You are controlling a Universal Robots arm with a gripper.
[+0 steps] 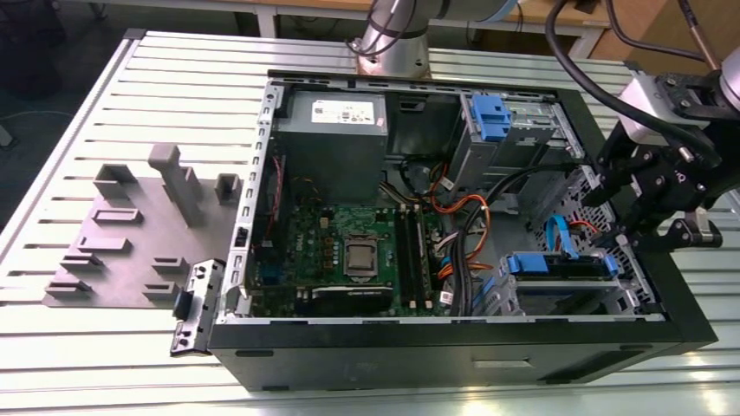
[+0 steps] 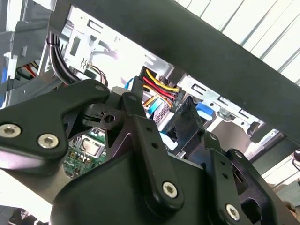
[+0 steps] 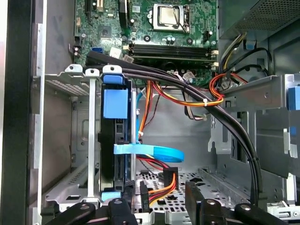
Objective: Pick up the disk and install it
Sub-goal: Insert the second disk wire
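No legible text anywhere. White sticker (image 1: pixel 343 110) on grey power-supply box (image 1: pixel 333 143), across case from claw (image 1: pixel 661 227): print too small to read. Motherboard (image 3: pixel 154 28) markings in first wrist view, beyond claw: unreadable. Processor socket (image 3: pixel 169 15) surface: no readable characters.

Your tool (image 1: pixel 668 227) is matte black, built of chunky jointed links (image 2: pixel 150 154) pinned with silver screws (image 2: pixel 169 189); above it, thick black cables (image 1: pixel 578 61) loop toward the silver-grey arm column (image 1: pixel 393 39).
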